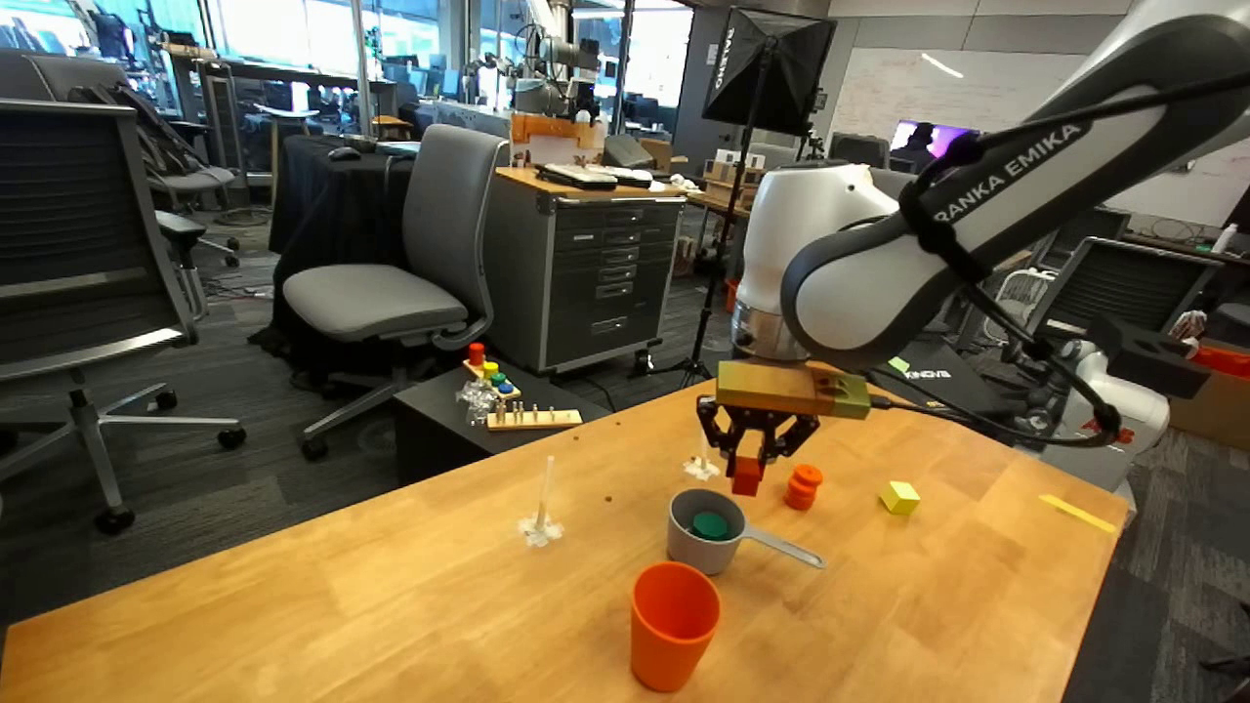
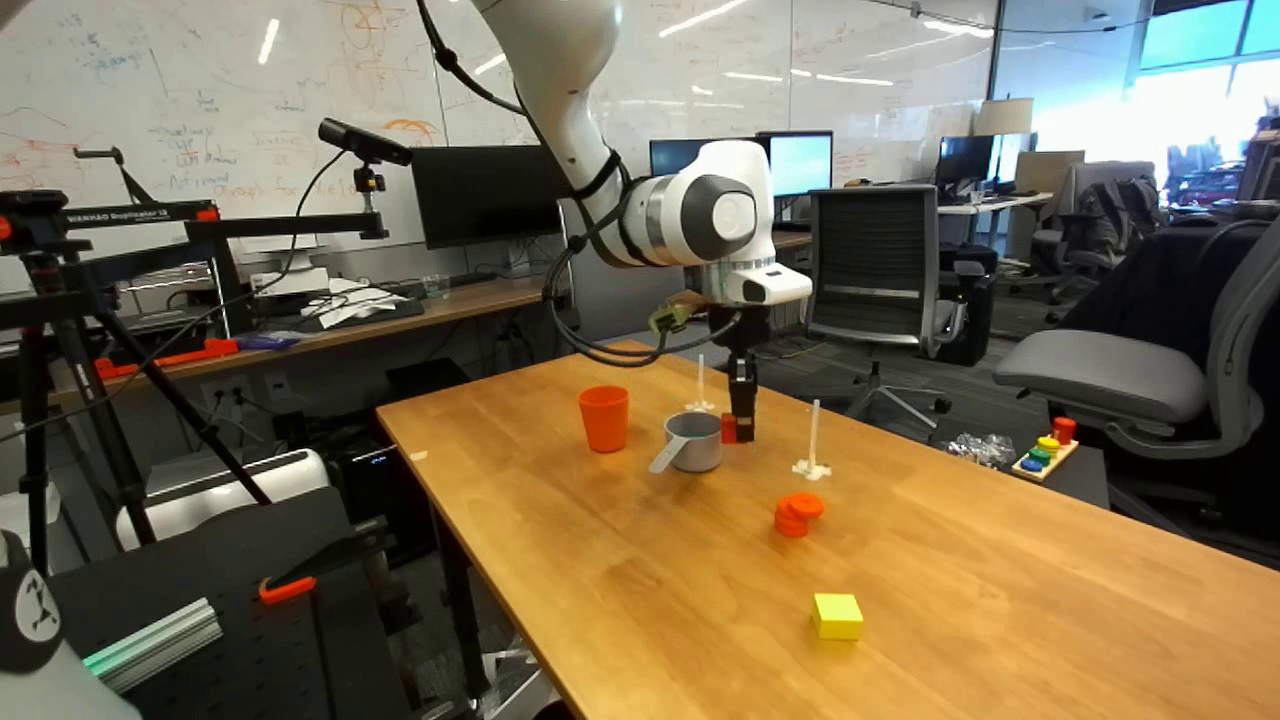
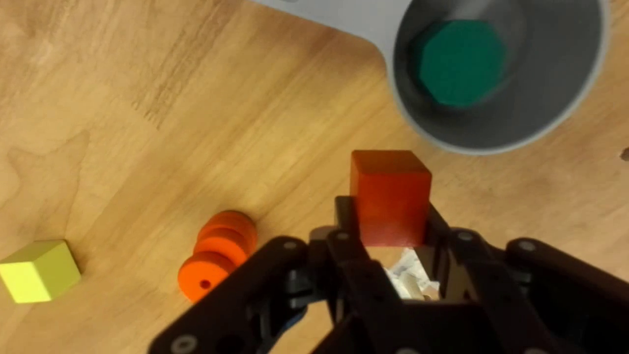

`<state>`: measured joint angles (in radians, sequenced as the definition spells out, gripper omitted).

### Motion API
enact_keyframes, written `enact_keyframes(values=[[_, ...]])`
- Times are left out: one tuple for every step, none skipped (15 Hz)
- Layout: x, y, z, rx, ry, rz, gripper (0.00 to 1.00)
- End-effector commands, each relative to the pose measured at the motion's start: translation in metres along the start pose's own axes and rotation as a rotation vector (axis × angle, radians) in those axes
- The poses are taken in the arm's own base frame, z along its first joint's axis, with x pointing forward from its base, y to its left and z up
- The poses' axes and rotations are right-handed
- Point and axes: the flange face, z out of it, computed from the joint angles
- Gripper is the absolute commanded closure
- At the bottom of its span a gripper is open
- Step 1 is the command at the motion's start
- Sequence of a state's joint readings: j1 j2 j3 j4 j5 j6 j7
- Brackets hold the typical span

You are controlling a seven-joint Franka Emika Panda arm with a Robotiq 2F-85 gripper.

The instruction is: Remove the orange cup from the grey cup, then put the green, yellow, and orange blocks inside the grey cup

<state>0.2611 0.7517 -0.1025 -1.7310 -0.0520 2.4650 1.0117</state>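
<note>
My gripper [image 1: 748,469] is shut on the orange block [image 3: 393,201], pinching its sides between dark fingers [image 3: 346,214]. In the wrist view the block hangs just below the rim of the grey cup [image 3: 484,148], outside it; an exterior view has it close beside the cup wall [image 2: 695,455]. How high above the table it is, I cannot tell exactly. Inside the grey cup lies the green block [image 3: 462,64]. The yellow block [image 1: 899,498] rests alone on the table. Upright and apart from the grey cup stands the orange cup [image 1: 672,625], also visible in an exterior view [image 2: 604,420].
A small stack of orange discs [image 3: 221,250] sits on the table near the gripper. Two thin white posts rise from taped bases [image 1: 540,527] [image 2: 812,468]. The grey cup's handle [image 1: 786,549] sticks out sideways over the table.
</note>
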Motion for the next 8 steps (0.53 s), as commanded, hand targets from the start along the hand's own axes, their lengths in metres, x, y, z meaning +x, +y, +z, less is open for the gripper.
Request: enact_keyframes(values=[[-0.01,-0.013,-0.037,0.033,0.026,-0.025,0.87],[-0.013,-0.016,-0.042,0.042,0.025,-0.028,0.88],[-0.017,-0.018,-0.044,0.048,0.02,-0.033,0.88],[-0.021,-0.021,-0.046,0.053,0.013,-0.04,0.88],[-0.026,-0.023,-0.045,0.054,0.007,-0.045,0.88],[-0.03,-0.024,-0.044,0.055,0.002,-0.051,0.88],[-0.034,-0.026,-0.041,0.054,-0.006,-0.055,0.88],[-0.039,-0.026,-0.039,0.056,-0.015,-0.06,0.88]])
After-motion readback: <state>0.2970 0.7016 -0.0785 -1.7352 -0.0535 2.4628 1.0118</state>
